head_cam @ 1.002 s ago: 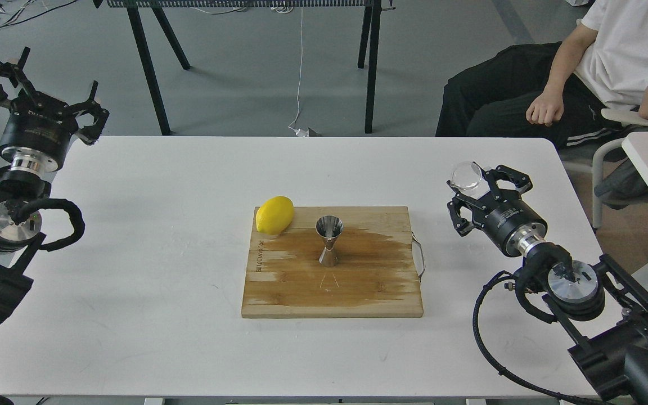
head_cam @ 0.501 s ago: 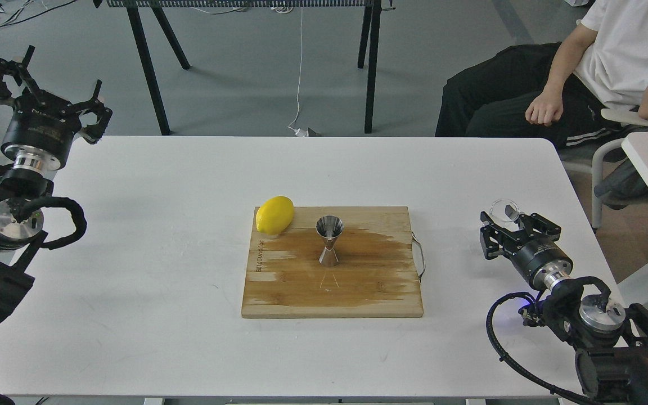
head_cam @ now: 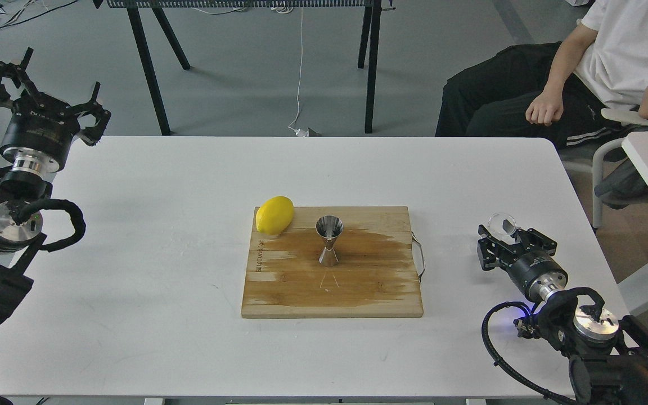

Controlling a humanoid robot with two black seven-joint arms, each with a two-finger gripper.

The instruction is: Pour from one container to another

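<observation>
The clear cup [head_cam: 503, 224] sits low over the white counter [head_cam: 189, 315] near its right edge, grasped between the fingers of the right claw [head_cam: 508, 239]. Well to its left, the steel jigger [head_cam: 329, 241] stands upright on the wooden cutting board [head_cam: 358, 292], near a lemon [head_cam: 274, 215]. The left claw [head_cam: 43, 95] is spread wide, holding nothing.

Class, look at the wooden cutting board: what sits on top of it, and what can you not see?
On the cutting board stand a steel jigger near the middle and a lemon overhanging its far left corner. A dark wet-looking stain spreads around the jigger. The table beneath the board is covered.
</observation>
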